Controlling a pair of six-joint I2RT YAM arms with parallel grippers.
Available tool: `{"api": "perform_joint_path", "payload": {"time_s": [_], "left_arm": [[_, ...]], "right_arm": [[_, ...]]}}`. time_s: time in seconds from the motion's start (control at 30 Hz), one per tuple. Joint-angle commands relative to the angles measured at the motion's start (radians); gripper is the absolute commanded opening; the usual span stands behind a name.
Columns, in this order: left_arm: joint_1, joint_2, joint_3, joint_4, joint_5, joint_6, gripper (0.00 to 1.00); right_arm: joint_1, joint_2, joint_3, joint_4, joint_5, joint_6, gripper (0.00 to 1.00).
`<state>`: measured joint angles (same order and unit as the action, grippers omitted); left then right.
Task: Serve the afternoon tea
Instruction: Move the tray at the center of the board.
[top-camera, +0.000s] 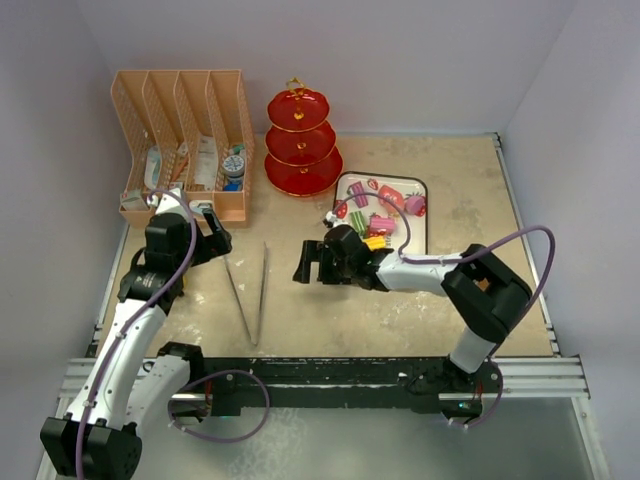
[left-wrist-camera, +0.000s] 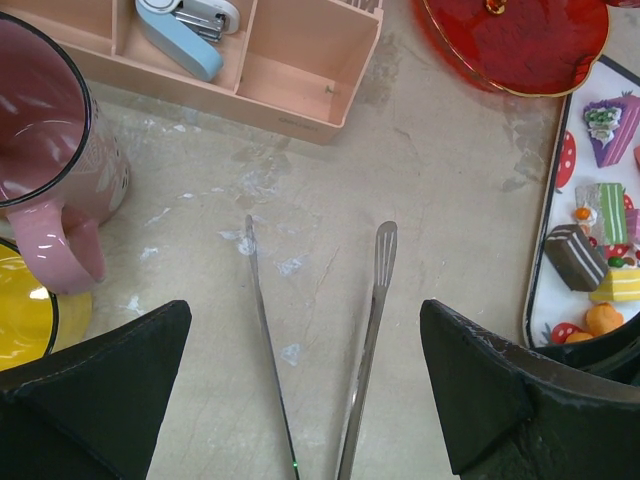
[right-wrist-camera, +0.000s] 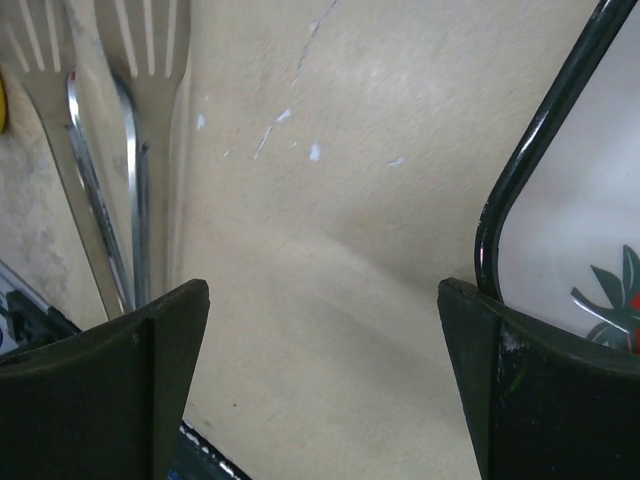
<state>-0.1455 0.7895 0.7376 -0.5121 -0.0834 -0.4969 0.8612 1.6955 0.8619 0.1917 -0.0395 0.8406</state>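
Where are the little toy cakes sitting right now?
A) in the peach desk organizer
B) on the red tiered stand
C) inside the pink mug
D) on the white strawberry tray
D: the toy cakes lie on the white tray, and the tiers of the red stand look bare.

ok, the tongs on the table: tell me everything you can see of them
The metal tongs are thin and shiny: two long arms joined at the near end, splaying in a narrow V toward the far side, tips flat and slotted. They lie flat on the beige table, touching nothing else.
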Motion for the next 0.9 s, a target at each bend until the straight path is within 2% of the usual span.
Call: {"api": "perform_joint_path", "payload": {"time_s": [0.0,0.13,0.5,0.67,0.77,0.87], "left_arm": [[-0.003,0.006,0.0,0.044,-0.009,0.001,0.94],[-0.003,0.014,0.002,0.044,-0.008,0.001,0.94],[-0.003,0.019,0.003,0.043,-0.009,0.002,0.94],[-0.003,0.015,0.003,0.043,-0.011,0.001,0.94],[-0.003,0.017,0.003,0.046,-0.008,0.004,0.94],[-0.004,0.02,0.005,0.046,-0.006,0.005,0.94]], "right_arm": [[-0.078,0.003,-0.015,-0.081,0.079,-0.057,0.99],[-0.11,-0.025,-0.031,-0.102,0.112,-0.069,0.99],[-0.212,-0.082,-0.033,-0.114,0.08,-0.131,0.99],[-0.212,-0.194,-0.022,-0.097,0.002,-0.257,0.99],[-0.211,-0.268,-0.02,-0.069,-0.063,-0.253,0.99],[-0.212,-0.313,0.03,-0.067,-0.024,-0.251,0.99]]}}
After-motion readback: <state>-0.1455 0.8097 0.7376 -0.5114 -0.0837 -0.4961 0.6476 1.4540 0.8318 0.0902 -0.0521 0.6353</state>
